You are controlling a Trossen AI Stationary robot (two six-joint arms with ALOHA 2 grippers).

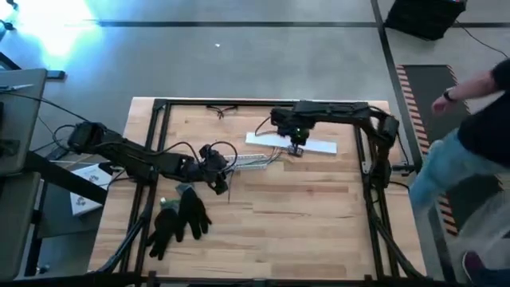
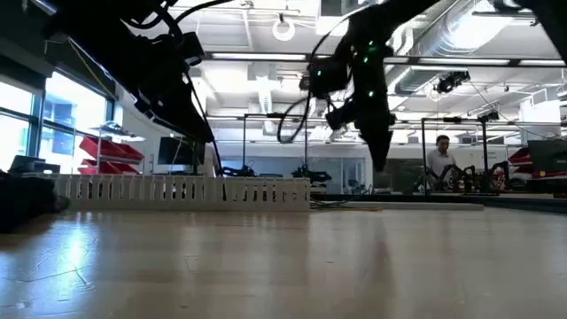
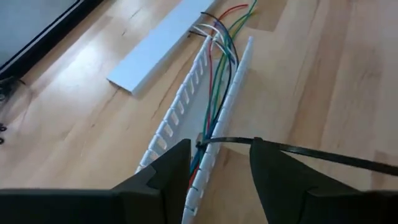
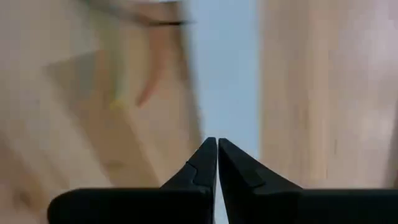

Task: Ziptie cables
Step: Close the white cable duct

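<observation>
**Left wrist view: zip tie around the cables in the slotted channel**

In the left wrist view, the left gripper (image 3: 221, 171) is hovering just above the white slotted channel (image 3: 177, 118), its two fingers spread apart with nothing between them. A black zip tie (image 3: 298, 151) is looping around the cables (image 3: 217, 93) lying inside the channel, its tail trailing off across the wooden table (image 3: 311, 74). The red, green, blue and pale cables are fanning out past the channel's far end, beside a flat white cover strip (image 3: 155, 53).

In the high view, a pair of black gloves (image 1: 179, 219) is lying near the front of the table. Farther back, the right gripper (image 1: 296, 150) is hanging over the white strip; the right wrist view shows its fingers (image 4: 205, 163) pressed together and empty. A person (image 1: 470, 135) is standing at the table's right side.
</observation>
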